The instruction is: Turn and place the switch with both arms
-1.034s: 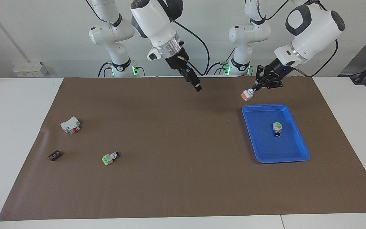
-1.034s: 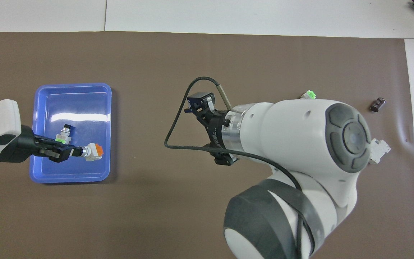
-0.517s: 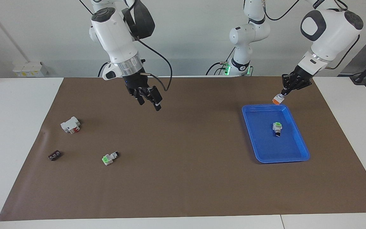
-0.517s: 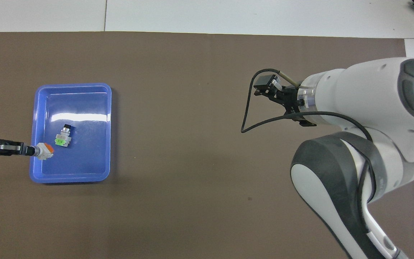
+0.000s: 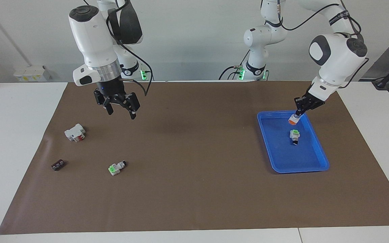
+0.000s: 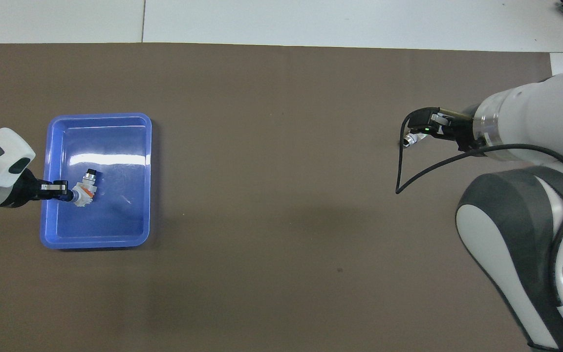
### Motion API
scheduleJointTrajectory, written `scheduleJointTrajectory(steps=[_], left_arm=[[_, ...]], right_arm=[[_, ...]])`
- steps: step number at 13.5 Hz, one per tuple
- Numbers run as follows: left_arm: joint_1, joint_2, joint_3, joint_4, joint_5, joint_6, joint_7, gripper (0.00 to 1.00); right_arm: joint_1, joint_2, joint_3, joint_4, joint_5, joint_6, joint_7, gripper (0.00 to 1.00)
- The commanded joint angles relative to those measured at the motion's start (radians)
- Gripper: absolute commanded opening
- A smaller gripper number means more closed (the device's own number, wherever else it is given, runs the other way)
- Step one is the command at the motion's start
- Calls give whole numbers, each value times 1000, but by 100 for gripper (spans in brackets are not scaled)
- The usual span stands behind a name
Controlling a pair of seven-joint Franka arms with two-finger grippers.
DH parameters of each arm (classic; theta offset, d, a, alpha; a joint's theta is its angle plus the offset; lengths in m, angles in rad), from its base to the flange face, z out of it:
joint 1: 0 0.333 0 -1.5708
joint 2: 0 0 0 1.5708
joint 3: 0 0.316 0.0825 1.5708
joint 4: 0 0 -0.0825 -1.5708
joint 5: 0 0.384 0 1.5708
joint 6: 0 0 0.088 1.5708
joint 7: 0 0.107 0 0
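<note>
Facing view: left pincer (image 5: 297, 112), closed on the switch (image 5: 293, 119), has dropped lower over the blue tray (image 5: 311, 167); release looks near. Right pincer (image 5: 121, 109), fingers spread and empty, has retreated.
Overhead view: switch (image 6: 82, 195) beside green-ended switch (image 6: 89, 178).

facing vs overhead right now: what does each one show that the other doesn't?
Only facing: the white block with red and the small black part at the right arm's end.

Only overhead: little extra; the right arm hides those parts.

Both: the left gripper holding the switch over the blue tray, beside the green-ended switch in the tray.
</note>
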Motion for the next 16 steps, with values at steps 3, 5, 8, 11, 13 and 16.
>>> scheduleJointTrajectory(steps=[3, 5, 8, 11, 13, 16], left_arm=[[-81, 29, 6, -65, 79, 114, -81, 0], [-78, 35, 6, -48, 80, 120, -77, 13], [-83, 92, 6, 89, 80, 60, -77, 70], [-84, 169, 6, 313, 82, -128, -81, 90], [-109, 195, 6, 441, 112, -257, -84, 91], [-114, 200, 4, 588, 120, -435, -92, 94]], right_arm=[[-31, -32, -15, 72, -35, -153, -117, 100], [-70, -47, -19, 88, -34, -207, -215, 100], [-76, -78, -102, 89, -31, -271, -393, 100], [127, -72, -371, 138, -31, -364, -490, 100], [42, -67, -298, 135, -18, -380, -490, 100], [17, -64, -266, 121, -17, -366, -472, 100]])
